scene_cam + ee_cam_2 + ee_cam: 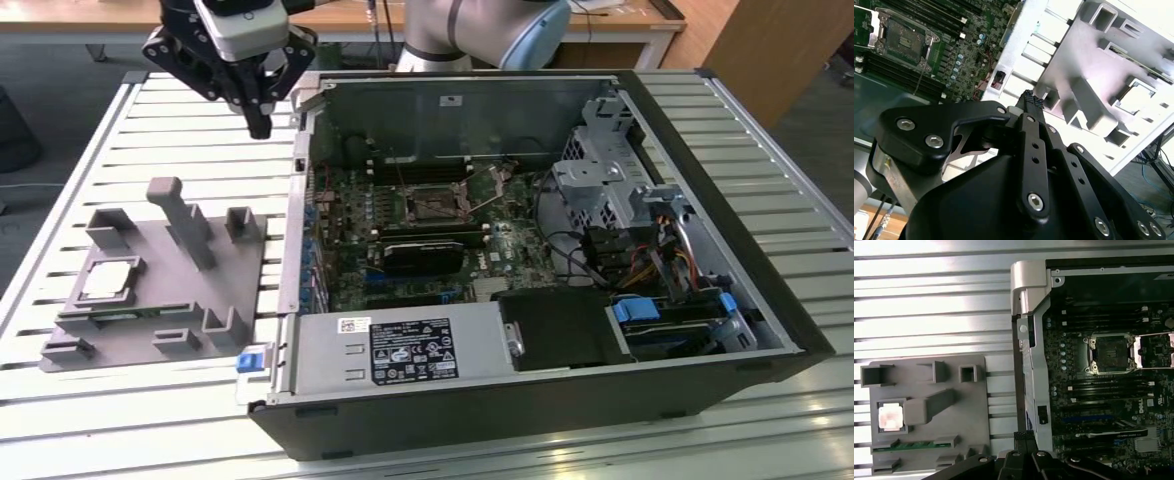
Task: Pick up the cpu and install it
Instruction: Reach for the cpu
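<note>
Grey plastic fixture [247, 290] sits flat on the slatted metal table [174, 150], towards that table's edge on the exterior view's left. I see the cpu [110, 280] lying in a square pocket of it, silver top up. The first wrist view shows the same cpu [890, 417] seated level in its recess. A green memory stick [916, 444] lies in a slot just beside it, and a slanted grey post [187, 220] rises from the fixture nearby. I read the gripper [258, 128] as pinched narrow, black fingers together and nothing between them; in the second wrist view its tips [1030, 98] meet at one point. It hangs in the air above the table slats, just beside the outer wall of the open computer case [721, 120], near the table's far edge and well apart from the cpu. The case lies on its side towards the exterior view's right, motherboard [514, 245] exposed. The black socket [1109, 354] on the board has nothing in it, and its metal cover [1156, 350] is hinged open beside it.
</note>
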Controlling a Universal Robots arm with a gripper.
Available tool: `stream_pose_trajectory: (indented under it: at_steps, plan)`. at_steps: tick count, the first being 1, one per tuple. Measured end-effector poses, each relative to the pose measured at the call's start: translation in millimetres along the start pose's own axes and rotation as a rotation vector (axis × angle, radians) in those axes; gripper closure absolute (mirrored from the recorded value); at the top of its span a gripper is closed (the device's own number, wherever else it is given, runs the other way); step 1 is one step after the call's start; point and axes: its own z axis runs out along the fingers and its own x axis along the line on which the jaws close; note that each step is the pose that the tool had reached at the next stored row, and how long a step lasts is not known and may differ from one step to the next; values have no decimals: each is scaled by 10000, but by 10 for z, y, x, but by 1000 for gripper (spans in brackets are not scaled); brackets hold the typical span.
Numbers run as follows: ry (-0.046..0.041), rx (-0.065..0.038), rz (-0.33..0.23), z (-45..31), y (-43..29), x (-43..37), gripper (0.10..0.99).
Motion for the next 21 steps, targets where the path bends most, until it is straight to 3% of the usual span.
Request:
stream_pose_trajectory:
  at_steps: [16,21]
  plan:
    - [0,1,0,0,-8,106,980]
    - [0,0,0,1,-13,176,980]
